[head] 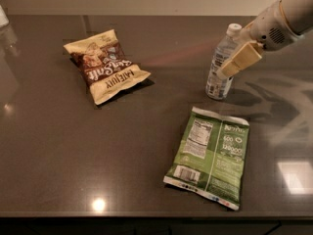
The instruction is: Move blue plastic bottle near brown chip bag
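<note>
Gripper (235, 64) at upper right of view: cream-tan, flat slab shape, squared edges, matte plastic look. Wrist housing (270, 29) behind it: white, rounded, small grille of dark slots on side. Forearm (298, 6) beyond: pale off-white cylinder, thicker than wrist, thin dark seam at joint, cut by frame edge.

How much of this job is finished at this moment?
Nothing is done yet: the blue plastic bottle stands upright, well apart from the brown chip bag. In hand: the gripper is at the bottle's side. Left: carry the bottle over and set it beside the bag.
</note>
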{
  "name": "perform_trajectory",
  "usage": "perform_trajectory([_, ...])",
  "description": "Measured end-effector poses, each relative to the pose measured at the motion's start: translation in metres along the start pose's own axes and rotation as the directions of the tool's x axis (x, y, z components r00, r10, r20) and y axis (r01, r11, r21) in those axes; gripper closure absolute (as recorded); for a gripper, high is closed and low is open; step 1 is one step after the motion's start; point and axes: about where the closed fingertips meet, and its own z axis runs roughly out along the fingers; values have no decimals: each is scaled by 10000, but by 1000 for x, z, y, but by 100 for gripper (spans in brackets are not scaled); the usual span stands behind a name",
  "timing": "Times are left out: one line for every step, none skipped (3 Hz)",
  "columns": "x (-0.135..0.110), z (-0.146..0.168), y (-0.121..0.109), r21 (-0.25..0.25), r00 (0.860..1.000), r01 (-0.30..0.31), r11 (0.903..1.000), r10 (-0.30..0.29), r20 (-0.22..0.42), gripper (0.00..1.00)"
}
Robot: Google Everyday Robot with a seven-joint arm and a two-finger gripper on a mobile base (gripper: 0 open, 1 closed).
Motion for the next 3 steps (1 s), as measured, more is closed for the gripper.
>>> perform_trajectory([-8,7,7,-312,9995,-115,9994,125,290,42])
perform_trajectory([-15,13,8,-483,9988,-102,9988,124,470,66])
perform_trajectory([-36,21,4,-700,9974,172,9974,-122,715,88])
